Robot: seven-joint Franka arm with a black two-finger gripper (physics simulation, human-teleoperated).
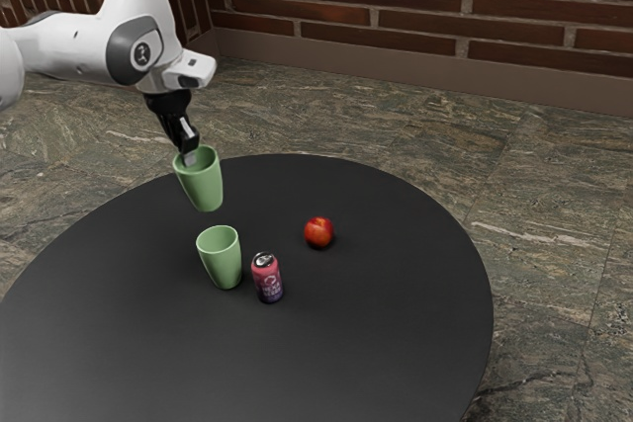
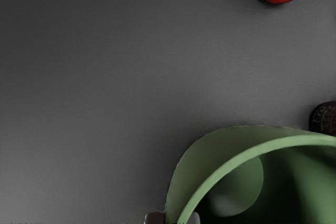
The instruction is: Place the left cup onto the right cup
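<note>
**Cup in the air, not yet over target**

The tool (image 1: 188, 153) is clamped on the rim of the held cup (image 1: 200, 183): one finger inside the wall, one outside. The cup hangs clear of the tabletop (image 1: 396, 323), mouth up and slightly tilted.

The standing cup (image 1: 220, 256) is below it and a little toward the exterior view's right. It sits upright with its mouth open.

Step in hand, by judgement: carry over, then lower.
- Centre the held cup's base over the standing cup's mouth before descending. From here the offset looks small but real.
- Level out the tilt, or the base will likely catch the rim on one side.
- Descend slowly and let go only once the base is seated — the rim pinch is a thin grip, so a knock could twist the cup.
- The can (image 1: 267, 278) stands just beside the target on the exterior view's right. Approach from above, not from that side.

Containers: the wrist view looks into the held cup and shows a bare bottom, nothing inside. The standing cup also looks empty. The apple (image 1: 318, 232) lies loose on the tabletop, apart from both cups.
</note>
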